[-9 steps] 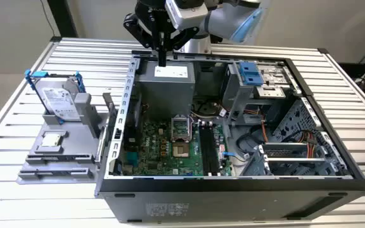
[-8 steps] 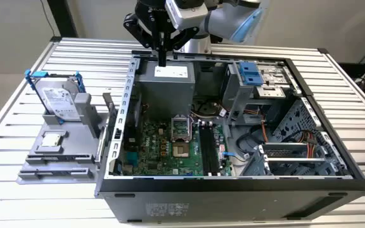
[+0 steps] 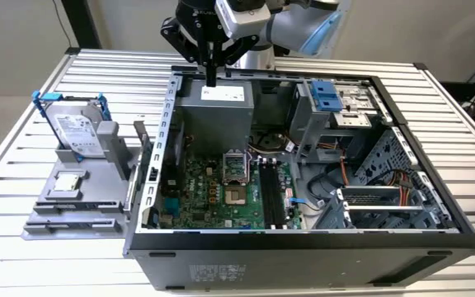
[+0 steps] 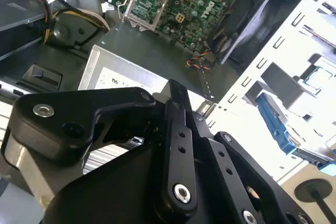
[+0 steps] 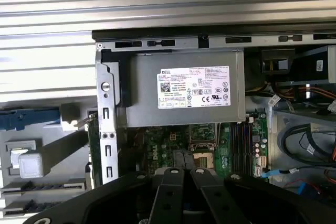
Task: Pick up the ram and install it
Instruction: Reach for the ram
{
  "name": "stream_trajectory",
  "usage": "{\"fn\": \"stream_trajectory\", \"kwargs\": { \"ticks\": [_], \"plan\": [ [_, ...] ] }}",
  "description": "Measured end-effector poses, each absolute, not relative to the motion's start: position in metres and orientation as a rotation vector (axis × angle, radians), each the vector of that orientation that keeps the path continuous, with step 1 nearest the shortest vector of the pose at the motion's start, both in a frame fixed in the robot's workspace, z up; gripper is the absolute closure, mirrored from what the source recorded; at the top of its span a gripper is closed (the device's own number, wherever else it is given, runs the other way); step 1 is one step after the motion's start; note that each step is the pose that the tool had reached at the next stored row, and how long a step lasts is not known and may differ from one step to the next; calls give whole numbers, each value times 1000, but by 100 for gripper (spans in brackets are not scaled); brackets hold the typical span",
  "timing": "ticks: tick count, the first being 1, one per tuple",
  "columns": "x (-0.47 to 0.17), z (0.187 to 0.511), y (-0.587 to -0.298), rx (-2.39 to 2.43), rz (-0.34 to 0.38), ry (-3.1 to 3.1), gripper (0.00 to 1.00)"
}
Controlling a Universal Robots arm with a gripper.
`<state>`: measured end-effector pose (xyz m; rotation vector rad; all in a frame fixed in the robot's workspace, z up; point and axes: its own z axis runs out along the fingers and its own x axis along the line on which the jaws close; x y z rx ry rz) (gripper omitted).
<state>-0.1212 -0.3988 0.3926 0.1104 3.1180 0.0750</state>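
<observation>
The gripper [image 3: 211, 80], fingers pressed together, hangs over the labelled top of the power supply [image 3: 214, 120].

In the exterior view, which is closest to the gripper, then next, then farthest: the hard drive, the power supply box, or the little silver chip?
From the gripper:
1. power supply box, right under it, inside the case.
2. hard drive, standing on the tray at the exterior view's left.
3. little silver chip, on the same tray, lower in the picture.
</observation>
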Motion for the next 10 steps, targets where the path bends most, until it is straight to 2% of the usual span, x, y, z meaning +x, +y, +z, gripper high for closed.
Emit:
{"fn": "stream_trajectory", "kwargs": {
  "ticks": [10],
  "plan": [
    [-132,393,-399,110,75,3118,100]
  ]
}}
